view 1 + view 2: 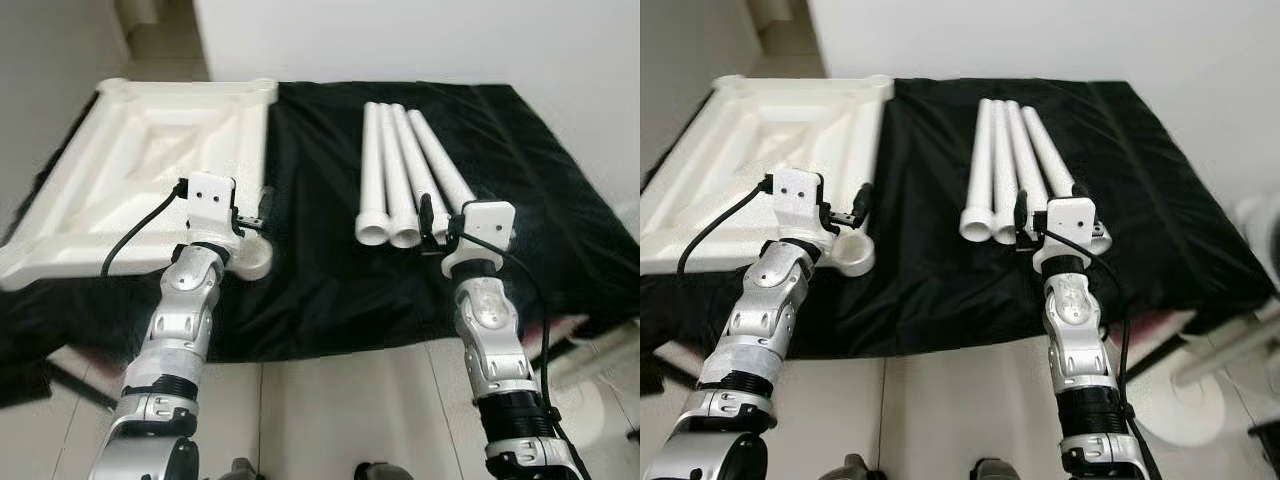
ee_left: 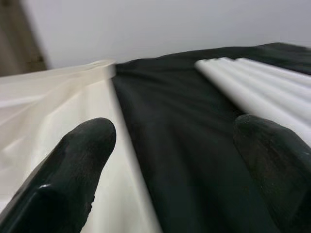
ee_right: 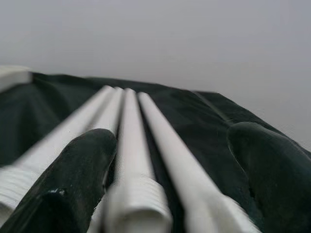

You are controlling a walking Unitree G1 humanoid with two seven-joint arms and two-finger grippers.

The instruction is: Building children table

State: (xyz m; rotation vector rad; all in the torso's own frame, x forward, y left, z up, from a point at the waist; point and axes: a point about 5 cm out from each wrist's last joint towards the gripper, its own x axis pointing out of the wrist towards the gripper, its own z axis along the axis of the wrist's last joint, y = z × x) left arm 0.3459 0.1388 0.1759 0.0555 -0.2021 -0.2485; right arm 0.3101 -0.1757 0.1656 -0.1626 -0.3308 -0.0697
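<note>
**Grippers poised over table parts on black cloth**

No writing is legible. The left gripper (image 1: 252, 217), fingers apart, reaches forward over the near right corner of the upturned white tabletop (image 1: 120, 170). The right gripper (image 3: 170, 165), fingers spread, is over the near threaded end of the rightmost of four white legs (image 1: 400, 170) lying side by side on the black cloth (image 1: 310, 200).

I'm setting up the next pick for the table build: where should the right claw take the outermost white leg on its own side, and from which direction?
Grip the rightmost leg on its smooth shaft just past the threaded end, coming from the near end along its length. The right claw is open there and already lined up with it. The leg's outer side borders bare black cloth, leaving room for one finger.
</note>
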